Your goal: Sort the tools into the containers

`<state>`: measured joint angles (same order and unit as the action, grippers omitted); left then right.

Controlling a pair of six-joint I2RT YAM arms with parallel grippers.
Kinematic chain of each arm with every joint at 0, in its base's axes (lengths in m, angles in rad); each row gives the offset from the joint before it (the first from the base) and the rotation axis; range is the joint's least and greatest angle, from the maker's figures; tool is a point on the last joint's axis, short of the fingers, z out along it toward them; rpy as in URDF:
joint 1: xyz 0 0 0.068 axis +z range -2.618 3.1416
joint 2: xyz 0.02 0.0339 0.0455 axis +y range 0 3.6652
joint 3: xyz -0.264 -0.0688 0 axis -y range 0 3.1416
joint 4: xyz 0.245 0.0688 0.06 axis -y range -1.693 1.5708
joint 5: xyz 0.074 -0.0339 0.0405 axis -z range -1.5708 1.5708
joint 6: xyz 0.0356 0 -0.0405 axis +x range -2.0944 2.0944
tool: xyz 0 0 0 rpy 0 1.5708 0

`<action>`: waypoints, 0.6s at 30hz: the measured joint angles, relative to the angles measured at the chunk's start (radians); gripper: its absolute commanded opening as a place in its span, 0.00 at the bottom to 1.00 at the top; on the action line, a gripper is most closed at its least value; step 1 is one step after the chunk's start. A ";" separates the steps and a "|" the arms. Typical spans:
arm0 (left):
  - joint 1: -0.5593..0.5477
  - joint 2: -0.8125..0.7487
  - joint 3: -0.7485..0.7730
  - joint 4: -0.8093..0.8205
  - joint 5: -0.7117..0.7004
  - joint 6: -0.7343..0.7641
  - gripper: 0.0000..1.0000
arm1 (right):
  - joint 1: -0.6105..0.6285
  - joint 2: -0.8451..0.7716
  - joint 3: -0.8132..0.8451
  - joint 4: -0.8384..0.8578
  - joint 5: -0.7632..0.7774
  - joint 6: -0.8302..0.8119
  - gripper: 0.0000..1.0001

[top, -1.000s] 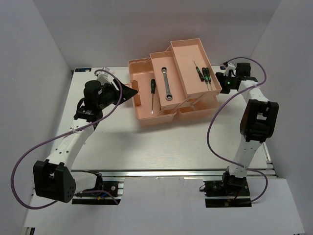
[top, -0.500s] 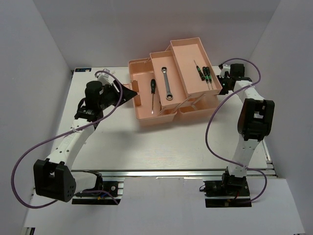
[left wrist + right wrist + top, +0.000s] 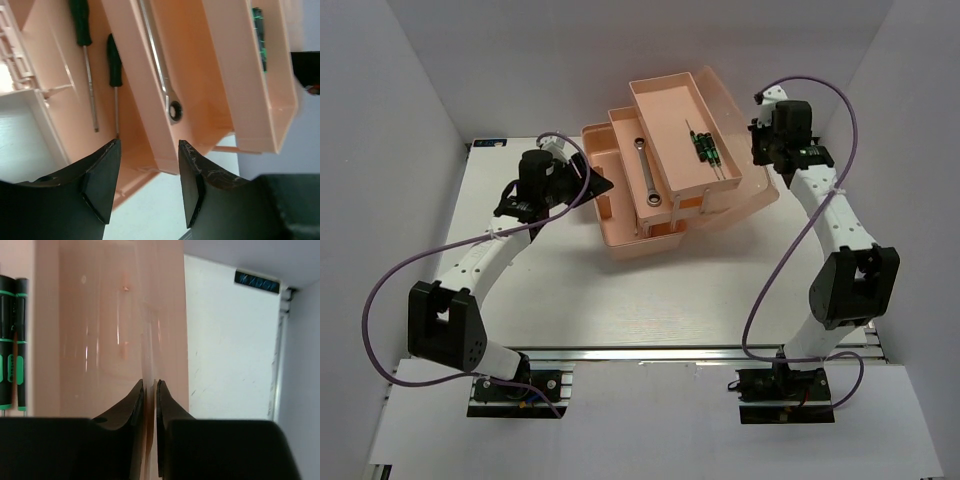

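Note:
The salmon-pink toolbox [image 3: 620, 235] stands at the table's back with its trays stepped up toward the right. A silver wrench [image 3: 645, 170] [image 3: 160, 65] lies in the middle tray. Green-black screwdrivers [image 3: 705, 150] [image 3: 11, 340] lie in the upper tray. Two more screwdrivers [image 3: 82, 30] [image 3: 114, 65] rest in the bottom compartment, seen only in the left wrist view. My right gripper [image 3: 758, 150] [image 3: 150, 382] is shut on the thin translucent lid wall [image 3: 150, 330] at the box's right side. My left gripper [image 3: 603, 185] [image 3: 149, 145] hangs open and empty at the middle of the box's left side.
White walls close in the table on the left, right and back. Purple cables loop from both arms. Bare white tabletop [image 3: 620, 300] lies in front of the box, between it and the arm bases.
My right gripper has closed on the lid wall and moved up. The trays have swung left and upward over the base. My left arm has shifted right, closer to the box.

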<state>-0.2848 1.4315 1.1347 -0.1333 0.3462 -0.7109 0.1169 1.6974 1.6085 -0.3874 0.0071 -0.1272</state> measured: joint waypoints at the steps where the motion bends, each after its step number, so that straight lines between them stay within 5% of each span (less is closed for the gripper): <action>1: 0.000 0.006 0.000 -0.003 -0.009 0.006 0.59 | 0.024 -0.014 -0.001 0.011 0.033 -0.017 0.00; 10: 0.000 0.008 0.007 -0.167 -0.270 0.063 0.56 | 0.245 -0.149 -0.201 0.299 0.287 -0.295 0.00; 18: 0.001 -0.028 -0.064 -0.272 -0.466 0.085 0.35 | 0.488 -0.204 -0.324 0.577 0.397 -0.588 0.00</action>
<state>-0.2840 1.4036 1.0710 -0.4049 -0.1196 -0.6254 0.6052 1.4933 1.2846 0.1898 0.4038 -0.7151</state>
